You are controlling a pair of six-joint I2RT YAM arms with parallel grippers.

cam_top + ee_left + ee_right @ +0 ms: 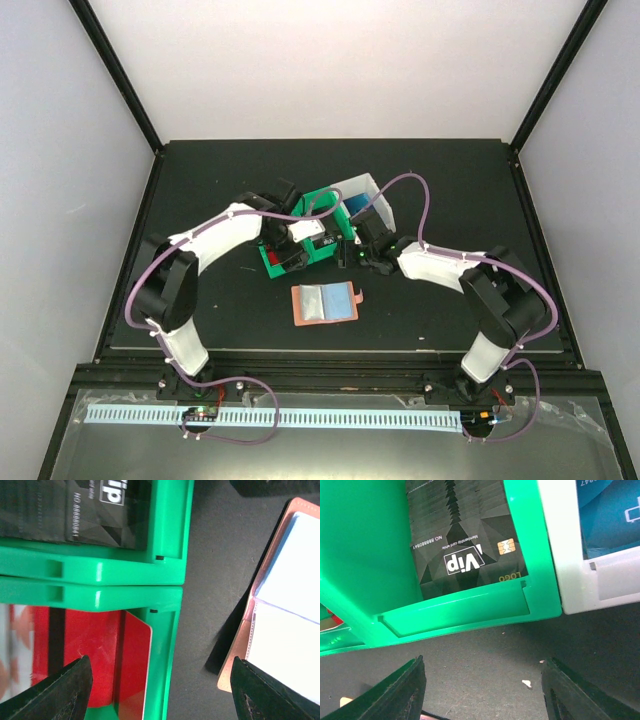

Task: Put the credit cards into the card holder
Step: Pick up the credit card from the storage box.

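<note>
Wallet (325, 302) lies unfolded, no red cards (100, 655) in it yet; they sit in green bin (170, 540). L gripper (162, 680) above them, jaws apart, empty; R gripper (482, 680) likewise.

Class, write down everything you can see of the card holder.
The card holder lies opened flat on the dark table, on the near side of the green bin. Its rim looks like reddish-brown leather; inside are pale, glossy slots. A small tab sticks out from its right edge. Only the table touches it.
</note>
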